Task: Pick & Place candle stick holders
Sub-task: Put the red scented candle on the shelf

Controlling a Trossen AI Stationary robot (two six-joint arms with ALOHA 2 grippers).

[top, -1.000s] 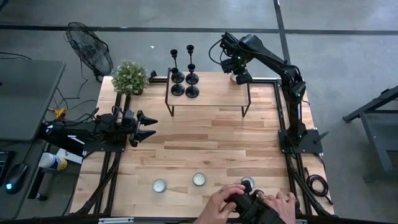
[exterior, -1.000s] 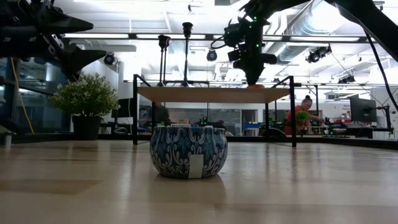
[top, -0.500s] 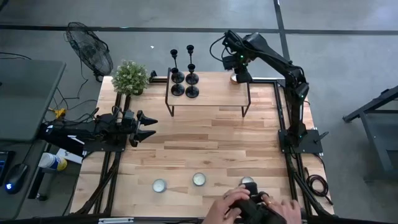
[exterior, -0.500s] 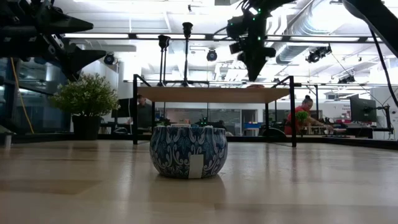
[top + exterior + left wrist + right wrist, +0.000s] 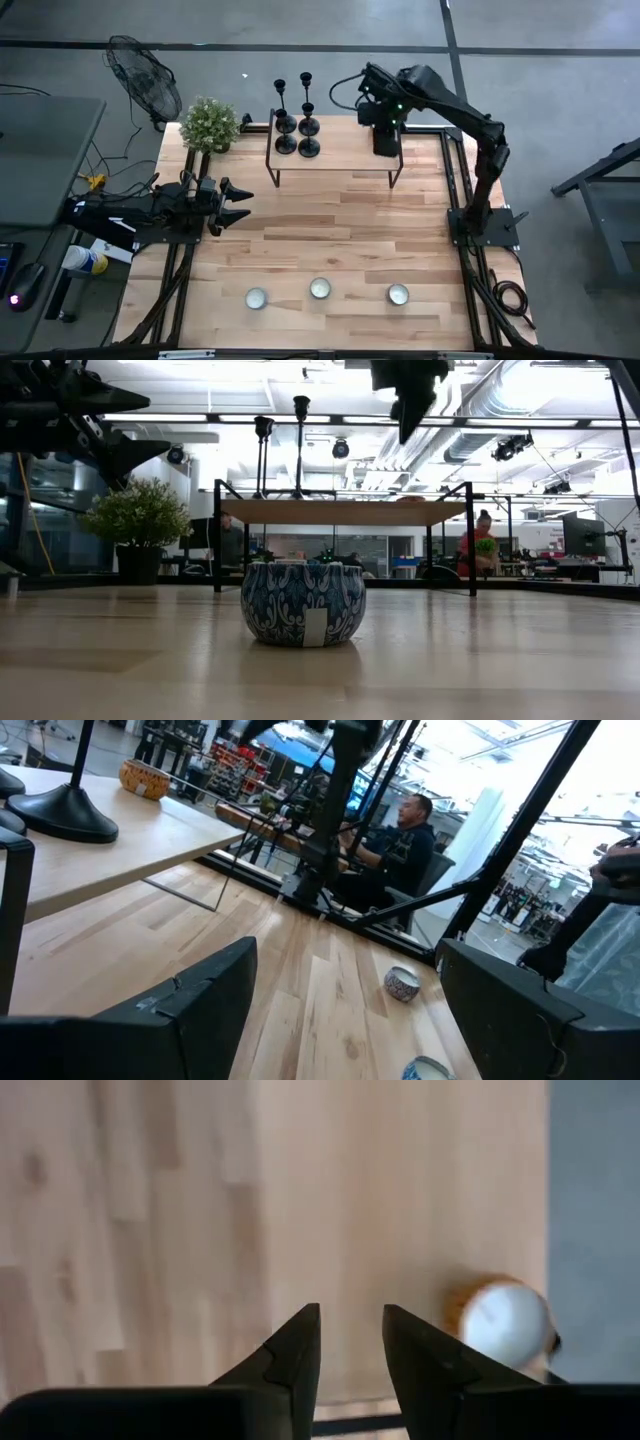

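The right gripper point(image 5: 350, 1342) hovers empty over the shelf point(image 5: 335, 150), fingers slightly parted beside a copper tealight point(image 5: 497, 1320) — the candle stick holders point(image 5: 296, 125) stand well off to its side, but it is moving toward the front of the table.

Candle stick holders point(image 5: 295, 120) on shelf's point(image 5: 340, 152) left end (apparently four).

matte black metal candle stick holders point(image 5: 295, 118), pale smooth wood table point(image 5: 330, 225), glossy patterned ceramic bowl point(image 5: 303, 603)
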